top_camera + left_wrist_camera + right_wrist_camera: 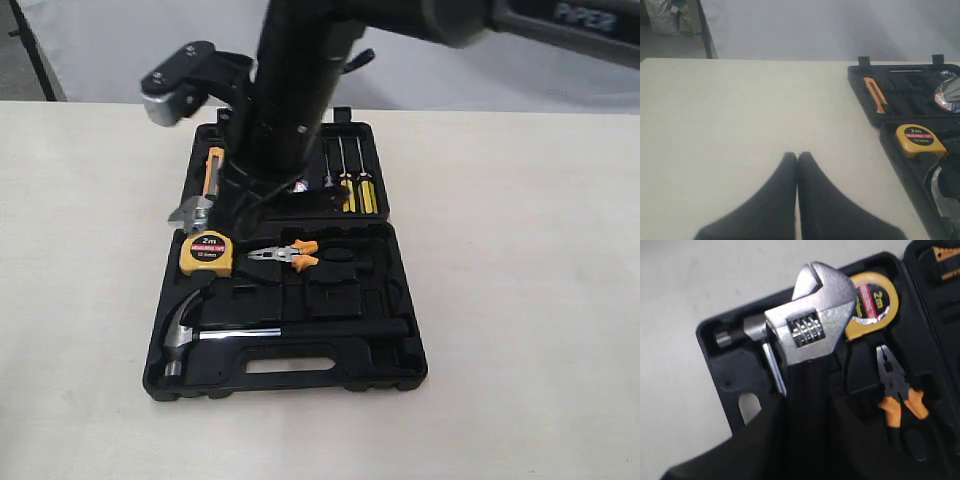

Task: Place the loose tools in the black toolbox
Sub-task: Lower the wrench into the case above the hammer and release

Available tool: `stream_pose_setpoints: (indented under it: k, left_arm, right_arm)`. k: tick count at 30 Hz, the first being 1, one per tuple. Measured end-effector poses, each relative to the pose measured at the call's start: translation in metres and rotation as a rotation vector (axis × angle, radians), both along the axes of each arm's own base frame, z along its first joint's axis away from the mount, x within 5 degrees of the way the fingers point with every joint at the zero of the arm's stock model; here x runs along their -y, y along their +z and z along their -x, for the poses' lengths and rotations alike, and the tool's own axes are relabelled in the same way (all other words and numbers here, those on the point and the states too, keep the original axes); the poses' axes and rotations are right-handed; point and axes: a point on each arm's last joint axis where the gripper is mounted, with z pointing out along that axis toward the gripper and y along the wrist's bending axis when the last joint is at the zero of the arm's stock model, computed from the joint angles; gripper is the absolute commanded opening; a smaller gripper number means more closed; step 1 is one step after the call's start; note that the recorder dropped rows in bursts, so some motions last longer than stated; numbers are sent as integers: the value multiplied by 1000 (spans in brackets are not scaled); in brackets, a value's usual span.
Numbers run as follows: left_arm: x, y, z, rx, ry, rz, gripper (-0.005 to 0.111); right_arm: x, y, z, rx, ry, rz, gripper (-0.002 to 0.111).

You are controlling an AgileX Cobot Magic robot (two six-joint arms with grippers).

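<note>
The black toolbox [410, 372] lies open on the table. The steel claw hammer [262, 333] rests in a recess of the near half, its head [742, 332] beside the slot handle. My right gripper [809, 401] is shut on the black handle of the silver adjustable wrench [815, 315], which hangs over the box with its head [189, 213] near the left rim. The plastic-wrapped tape roll [948, 94] lies in the far half, mostly hidden by the arm in the exterior view. My left gripper [798, 156] is shut and empty over bare table left of the box.
The yellow tape measure [206, 253] and orange-handled pliers [290, 257] sit in the near half. An orange utility knife [214, 170] and yellow-handled screwdrivers [356, 190] fill the far half. The right arm [300, 90] reaches down over the box.
</note>
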Motion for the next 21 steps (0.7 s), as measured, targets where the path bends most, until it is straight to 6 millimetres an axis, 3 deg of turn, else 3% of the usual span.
stream_pose_setpoints:
  k: [8,12,21]
  left_arm:
    - [0,0,0,0,0,0,1]
    - [0,0,0,0,0,0,1]
    - [0,0,0,0,0,0,1]
  right_arm:
    - [36,-51,9,91,73,51,-1]
    - [35,-77,6,97,103,72,-1]
    - [32,-105,0,88,161,99,-1]
